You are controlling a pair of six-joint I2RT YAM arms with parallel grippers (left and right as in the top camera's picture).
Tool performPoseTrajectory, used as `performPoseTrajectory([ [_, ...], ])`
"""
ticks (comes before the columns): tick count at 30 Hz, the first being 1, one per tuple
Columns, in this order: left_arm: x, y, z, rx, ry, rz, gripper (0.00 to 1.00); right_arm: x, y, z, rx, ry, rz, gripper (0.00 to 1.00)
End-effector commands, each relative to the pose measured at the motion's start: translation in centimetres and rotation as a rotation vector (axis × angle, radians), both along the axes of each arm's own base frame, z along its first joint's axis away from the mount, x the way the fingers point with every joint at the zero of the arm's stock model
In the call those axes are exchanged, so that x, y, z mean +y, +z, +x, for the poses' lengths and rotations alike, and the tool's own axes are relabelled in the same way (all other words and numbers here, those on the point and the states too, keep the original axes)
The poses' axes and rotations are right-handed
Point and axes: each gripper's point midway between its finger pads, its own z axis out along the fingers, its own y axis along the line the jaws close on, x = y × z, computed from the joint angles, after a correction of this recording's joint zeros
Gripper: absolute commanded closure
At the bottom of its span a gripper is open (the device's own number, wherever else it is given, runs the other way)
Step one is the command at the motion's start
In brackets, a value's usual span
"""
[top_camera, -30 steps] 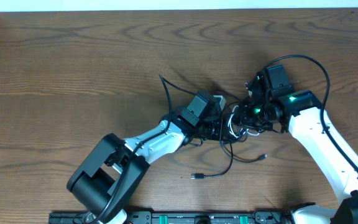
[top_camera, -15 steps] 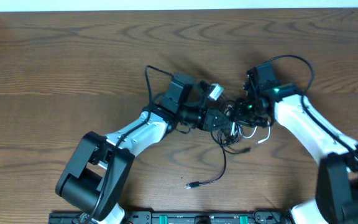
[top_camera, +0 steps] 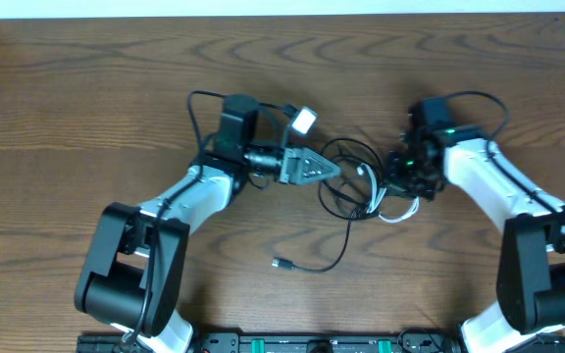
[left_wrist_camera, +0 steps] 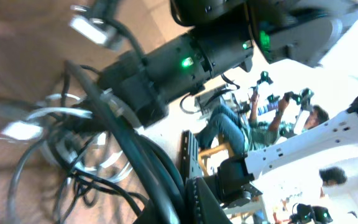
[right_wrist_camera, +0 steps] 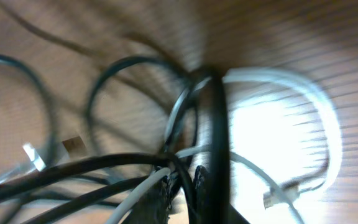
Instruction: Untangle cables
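Thin glossy cables [top_camera: 361, 191], black and white, lay in loose loops on the grainy wooden table [top_camera: 86, 88] between the arms. The left gripper [top_camera: 336, 167] was clamped tight, apparently on one black cable. The right gripper [top_camera: 394, 180] pinched the knot. Since a second ago, the left arm had moved mainly upward.

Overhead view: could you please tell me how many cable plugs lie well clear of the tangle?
1: a black plug ending the black cable that trails toward the near edge. Others may hide in the tangle.
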Motion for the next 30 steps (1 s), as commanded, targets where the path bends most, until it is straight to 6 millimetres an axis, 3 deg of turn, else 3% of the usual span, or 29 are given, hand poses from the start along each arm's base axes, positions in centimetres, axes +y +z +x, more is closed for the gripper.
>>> performPoseTrajectory([
  [1, 1.7, 2.0, 0.7, -0.044, 0.006, -0.043, 0.92, -2.7, -0.4, 0.5, -0.012, 0.012, -0.005, 0.91],
  [4, 1.7, 1.6, 1.2, -0.042, 0.040, -0.021, 0.92, -1.9, 1.1, 0.8, -0.054, 0.060, 0.136, 0.87],
  [9, 1.3, 0.4, 1.8, -0.034, 0.096, 0.026, 0.92, -1.5, 5.4, 0.7, -0.152, 0.102, 0.267, 0.80],
  [14, 1.3, -1.6, 2.5, 0.029, 0.176, 0.114, 0.92, -0.9, 10.9, -1.6, -0.272, 0.187, 0.304, 0.59],
  [17, 1.3, -1.7, 2.5, 0.032, 0.175, 0.116, 0.92, 0.0, 14.1, -2.8, -0.356, 0.214, 0.332, 0.49],
  [19, 1.3, -1.7, 2.5, 0.032, 0.175, 0.116, 0.92, 0.3, 15.2, -3.2, -0.359, 0.168, 0.344, 0.48],
  [22, 1.3, -1.7, 2.4, 0.032, 0.174, 0.116, 0.92, 1.2, 15.7, -3.5, -0.345, 0.142, 0.365, 0.52],
  [25, 1.3, -1.7, 2.4, 0.033, 0.174, 0.116, 0.92, 3.3, 15.3, -3.2, -0.355, 0.201, 0.381, 0.51],
  [27, 1.2, -1.7, 2.4, 0.033, 0.174, 0.116, 0.92, 5.0, 14.3, -2.9, -0.346, 0.226, 0.376, 0.52],
  [30, 1.2, -1.7, 2.4, 0.033, 0.174, 0.116, 0.93, 5.4, 11.8, -2.3, -0.289, 0.180, 0.280, 0.53],
])
